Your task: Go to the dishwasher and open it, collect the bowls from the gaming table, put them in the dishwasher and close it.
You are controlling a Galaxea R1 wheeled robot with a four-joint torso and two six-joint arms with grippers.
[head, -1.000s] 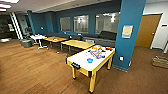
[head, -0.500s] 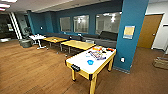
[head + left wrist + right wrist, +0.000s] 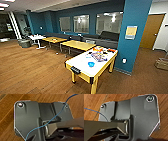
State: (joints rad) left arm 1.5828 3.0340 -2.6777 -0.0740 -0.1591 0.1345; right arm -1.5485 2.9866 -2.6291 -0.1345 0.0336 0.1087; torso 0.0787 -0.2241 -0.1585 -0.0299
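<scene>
I had both arms tucked low over the wood floor point(image 3: 7, 109) for driving; couldn't tell either gripper's state. No dishwasher or football table visible, just a yellow-edged white game bench point(image 3: 82, 65) w/ clutter, by the blue pillar point(image 3: 132, 37)

Walls: blue, interior windows point(image 3: 81, 23) | floor: wood planks point(image 3: 32, 70) | yellow-topped tables point(image 3: 77, 45) (dark sofa behind) | ceiling lights on

Brown wood-plank floor point(image 3: 32, 70), deep blue walls point(image 3: 50, 21), white-topped yellow-framed table point(image 3: 82, 63) at lower centre, blue disc point(image 3: 91, 64) on it, yellow-topped tables point(image 3: 77, 45) behind, tan door point(image 3: 151, 30) upper right.
</scene>
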